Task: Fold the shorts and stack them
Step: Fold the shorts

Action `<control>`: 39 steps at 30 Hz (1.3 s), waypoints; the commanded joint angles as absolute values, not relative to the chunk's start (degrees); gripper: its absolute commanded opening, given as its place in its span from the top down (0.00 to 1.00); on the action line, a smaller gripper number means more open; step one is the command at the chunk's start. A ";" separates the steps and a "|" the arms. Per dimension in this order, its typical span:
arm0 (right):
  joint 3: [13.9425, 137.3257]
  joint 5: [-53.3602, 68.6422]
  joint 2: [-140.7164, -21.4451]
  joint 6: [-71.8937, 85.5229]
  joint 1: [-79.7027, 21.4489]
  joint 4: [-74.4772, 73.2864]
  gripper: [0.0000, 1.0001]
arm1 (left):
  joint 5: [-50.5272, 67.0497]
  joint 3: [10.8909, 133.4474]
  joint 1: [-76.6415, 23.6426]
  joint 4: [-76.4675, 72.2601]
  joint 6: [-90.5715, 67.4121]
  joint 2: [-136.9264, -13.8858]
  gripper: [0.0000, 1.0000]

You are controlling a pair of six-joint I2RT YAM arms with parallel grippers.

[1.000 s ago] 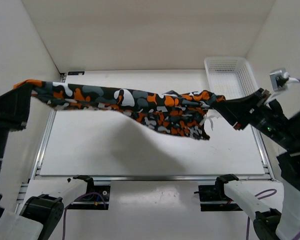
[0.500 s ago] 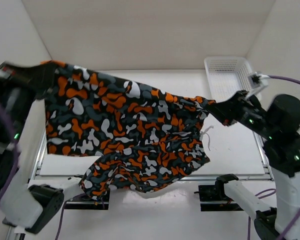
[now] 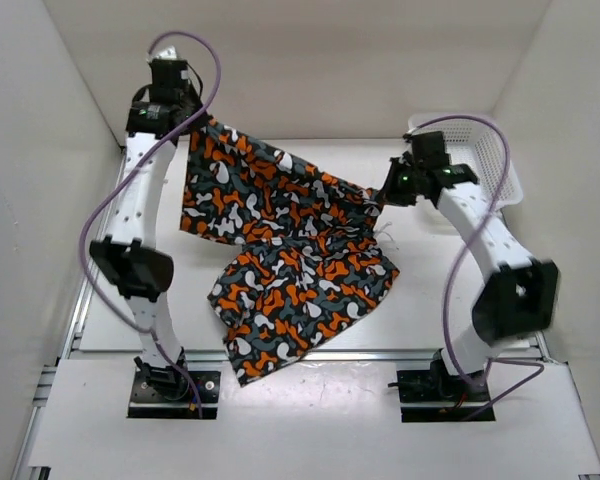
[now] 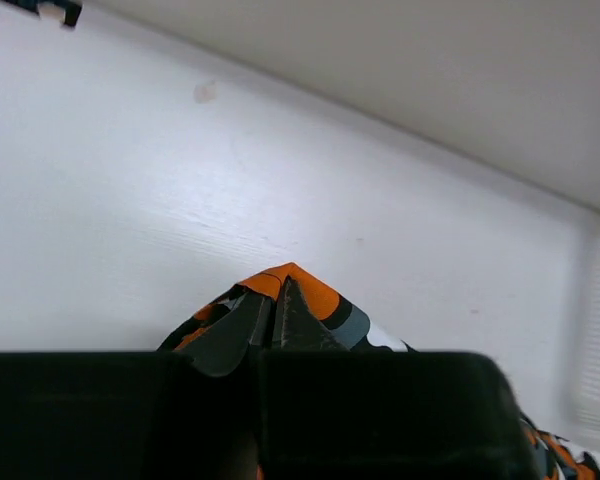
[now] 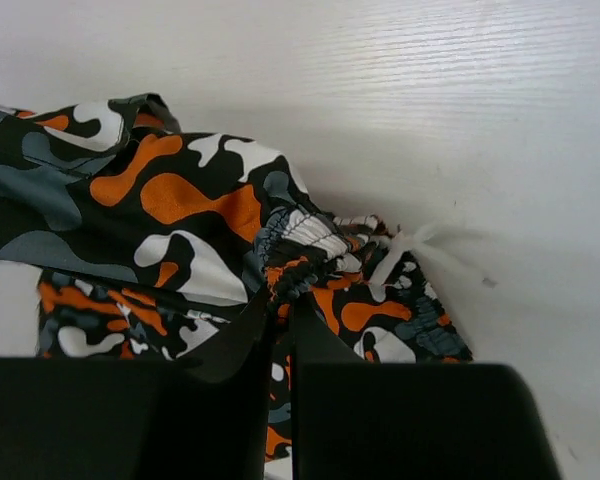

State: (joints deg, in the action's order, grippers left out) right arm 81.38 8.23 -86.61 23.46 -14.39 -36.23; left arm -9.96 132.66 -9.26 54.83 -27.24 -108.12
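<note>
The camouflage shorts [image 3: 280, 250] in orange, black, grey and white hang spread over the middle of the table, their lower part draped down toward the near edge. My left gripper [image 3: 188, 128] is shut on the shorts' far left corner, held up at the back left; the left wrist view shows the orange corner [image 4: 290, 295] pinched between the fingers. My right gripper [image 3: 388, 190] is shut on the elastic waistband at the right; the right wrist view shows the gathered band [image 5: 300, 250] between the fingers, with a white drawstring [image 5: 405, 250] beside it.
A white mesh basket [image 3: 500, 160] stands at the back right corner, just behind the right arm. White walls close the table on the left, back and right. Metal rails run along the table's side and near edges.
Both arms have swung from near the camera out over the far part of the table. The shorts went from stretched taut and high to spread and hanging lower, the bottom draping onto the table.
</note>
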 commanded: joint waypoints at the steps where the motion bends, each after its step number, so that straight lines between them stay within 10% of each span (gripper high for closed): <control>1: 86.65 7.82 -95.60 21.09 -13.36 -31.38 1.00 | -8.71 136.83 -5.98 53.96 -23.91 -114.04 0.90; 14: 103.37 7.82 -112.07 22.94 -12.83 -34.19 1.00 | -0.26 140.99 -1.14 55.63 -21.09 -121.22 0.90; 29: 79.73 4.49 -95.11 22.94 -12.30 -34.45 1.00 | -0.88 76.08 -18.36 54.49 -39.35 -70.44 0.90; 39: 65.05 1.67 -80.96 22.94 -10.72 -34.89 1.00 | -1.93 54.68 -31.11 56.42 -50.09 -56.96 0.90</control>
